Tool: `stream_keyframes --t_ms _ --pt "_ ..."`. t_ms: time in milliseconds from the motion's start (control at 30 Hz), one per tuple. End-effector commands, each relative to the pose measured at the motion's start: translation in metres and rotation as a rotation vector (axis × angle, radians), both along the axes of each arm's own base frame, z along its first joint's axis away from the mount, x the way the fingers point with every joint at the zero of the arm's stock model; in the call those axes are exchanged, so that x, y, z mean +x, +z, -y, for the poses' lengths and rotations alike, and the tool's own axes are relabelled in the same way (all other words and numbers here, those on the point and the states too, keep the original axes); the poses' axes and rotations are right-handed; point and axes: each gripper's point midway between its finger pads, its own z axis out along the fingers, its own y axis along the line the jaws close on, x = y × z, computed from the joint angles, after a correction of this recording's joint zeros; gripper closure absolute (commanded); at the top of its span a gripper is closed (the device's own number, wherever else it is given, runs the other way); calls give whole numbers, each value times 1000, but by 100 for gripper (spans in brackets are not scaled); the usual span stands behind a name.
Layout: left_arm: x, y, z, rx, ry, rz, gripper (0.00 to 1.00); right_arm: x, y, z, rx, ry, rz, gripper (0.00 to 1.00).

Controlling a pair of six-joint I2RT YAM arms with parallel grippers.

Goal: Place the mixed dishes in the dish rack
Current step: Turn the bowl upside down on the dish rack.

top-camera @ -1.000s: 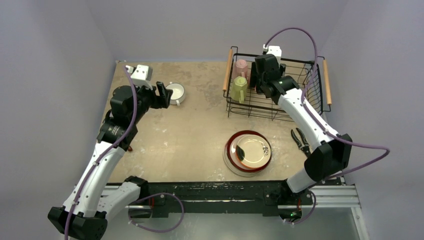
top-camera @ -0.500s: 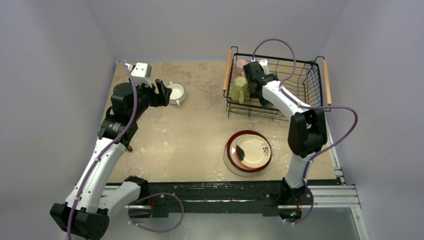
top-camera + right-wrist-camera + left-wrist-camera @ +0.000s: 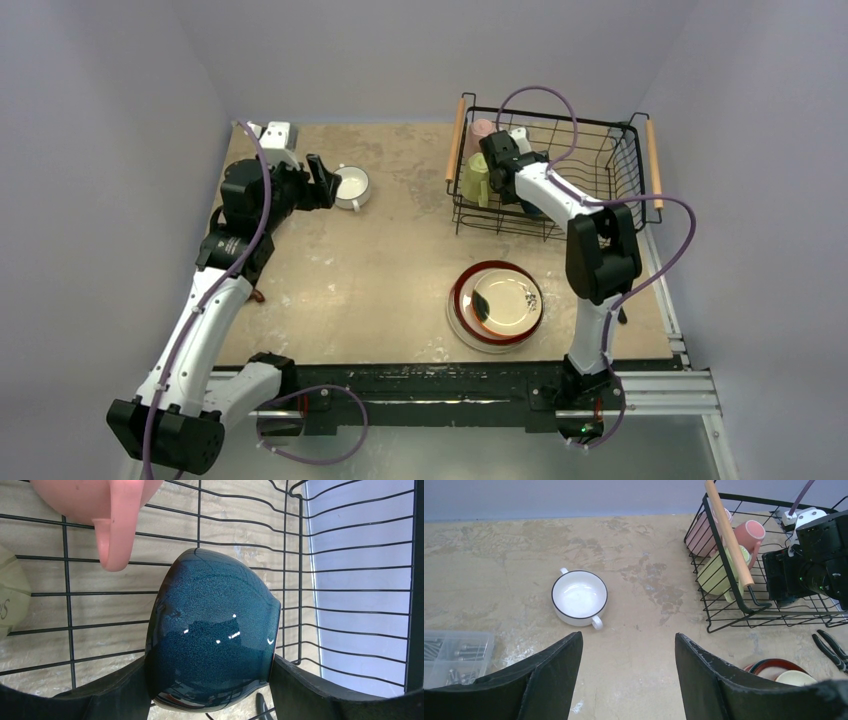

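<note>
The dish rack (image 3: 653, 165) stands at the far right of the table (image 3: 380, 260). Three mugs crowd its left end. The first mug (image 3: 704, 530) sits in the far left corner, the second mug (image 3: 749, 532) just right of it, and the third mug (image 3: 716, 572) nearer, against the left handle. Right of them, inside the rack, the bowl (image 3: 210, 640) lies on its side between the fingers of the right gripper (image 3: 209, 667), above the wire floor.

A wide mug (image 3: 352, 187) sits on the table at the far left, well apart from the rack, with the left gripper (image 3: 322, 185) just left of it. The stack of plates (image 3: 497, 305) lies on the near side of the rack. The pliers (image 3: 831, 647) lie right of the plates. The compartment box (image 3: 454, 655) lies left of the wide mug and nearer.
</note>
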Motion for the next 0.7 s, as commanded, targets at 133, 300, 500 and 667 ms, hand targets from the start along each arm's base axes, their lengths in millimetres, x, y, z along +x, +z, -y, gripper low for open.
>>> stream_keyframes --t_ms 133,300,500,667 --pt "3 24 2 -44 -13 44 34 8 0 -17 81 55 12 86" --pt "5 21 1 -48 -10 36 35 6 4 -32 83 104 6 61" --pt "6 20 1 -48 -9 26 35 2 8 -46 158 166 10 13" --pt "6 20 1 -48 -9 25 35 1 14 -51 191 185 23 1"
